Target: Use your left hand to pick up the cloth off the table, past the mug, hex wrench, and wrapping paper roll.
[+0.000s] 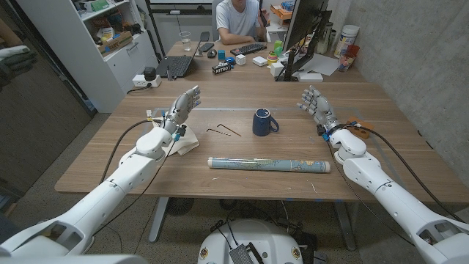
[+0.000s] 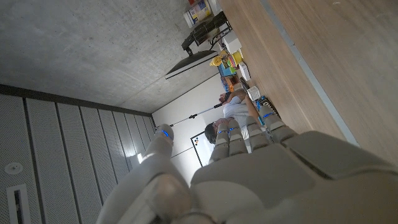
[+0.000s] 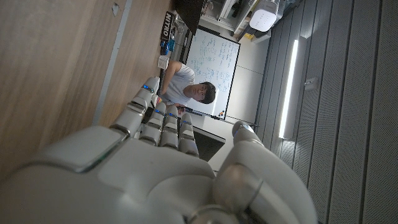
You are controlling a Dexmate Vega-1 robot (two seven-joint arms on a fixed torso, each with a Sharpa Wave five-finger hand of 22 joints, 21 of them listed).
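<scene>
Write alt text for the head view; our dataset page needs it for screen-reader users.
A white robot's left hand hovers open above a crumpled white cloth on a wooden table, its right hand raised open opposite. Between them lie two black hex wrenches, a dark blue mug and a patterned wrapping paper roll.

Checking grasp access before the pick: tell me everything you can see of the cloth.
The cloth is a small, pale off-white piece, crumpled rather than folded, lying on the wooden table on the robot's left side. The left arm's wrist passes over it and hides much of it; only the part toward the hex wrenches shows clearly. The left hand stands beyond it with fingers apart, holding nothing. Whether the wrist touches the cloth cannot be told. It lies apart from the wrenches, mug and wrapping paper roll.
</scene>
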